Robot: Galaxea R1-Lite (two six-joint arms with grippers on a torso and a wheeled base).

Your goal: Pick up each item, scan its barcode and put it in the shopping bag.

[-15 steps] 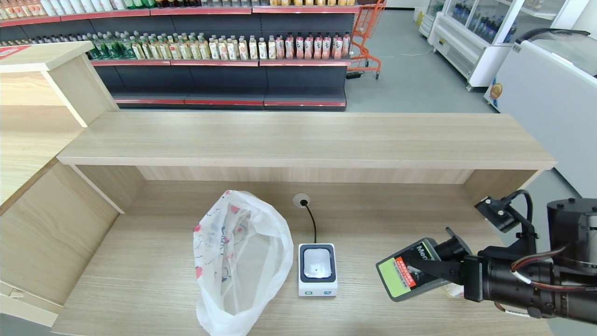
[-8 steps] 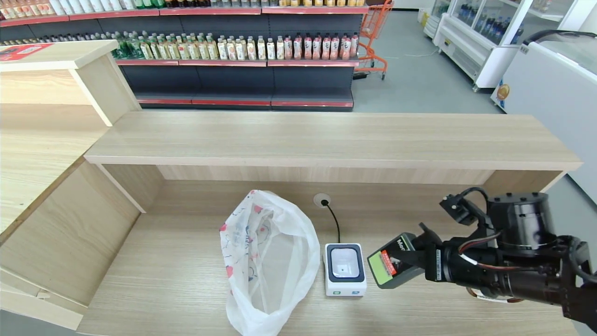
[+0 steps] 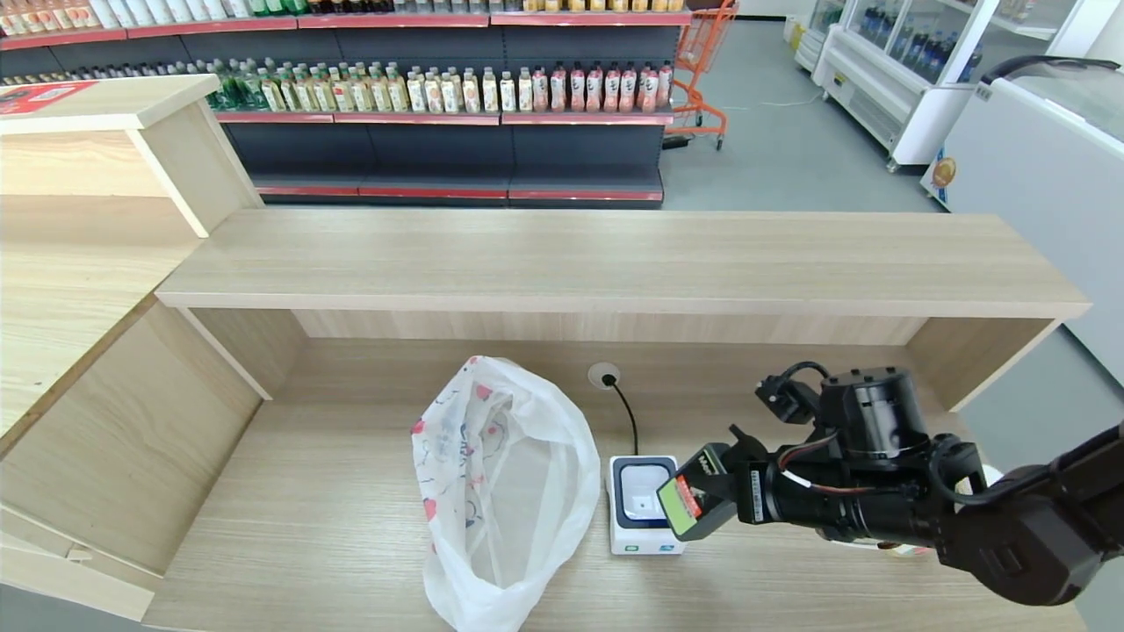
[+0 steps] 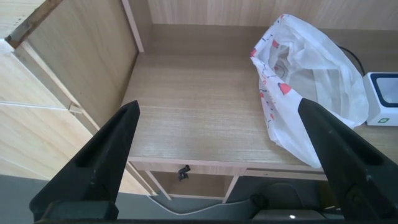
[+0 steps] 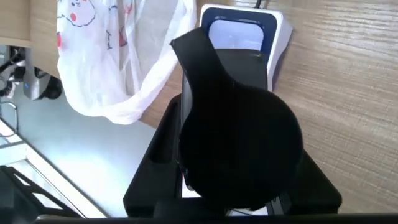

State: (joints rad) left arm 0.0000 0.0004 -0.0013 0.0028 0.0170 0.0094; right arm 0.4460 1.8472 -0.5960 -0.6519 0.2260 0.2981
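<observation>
My right pincer (image 3: 722, 481) is clamped on a black pump bottle with a green-and-red label (image 3: 683, 507), close beside the white, dark-windowed barcode scanner (image 3: 634, 502)

Bright, even ceiling light fills the head view, and a soft shadow lies under the raised ledge of the counter (image 3: 290, 527). The scanner (image 3: 645, 491) window glares pale, and the shopping bag (image 3: 500, 491) glows translucent. The shelves (image 3: 395, 114) bow along the upper edge. At the centre of the right wrist view the black bottle's pump head is a dark silhouette.
</observation>
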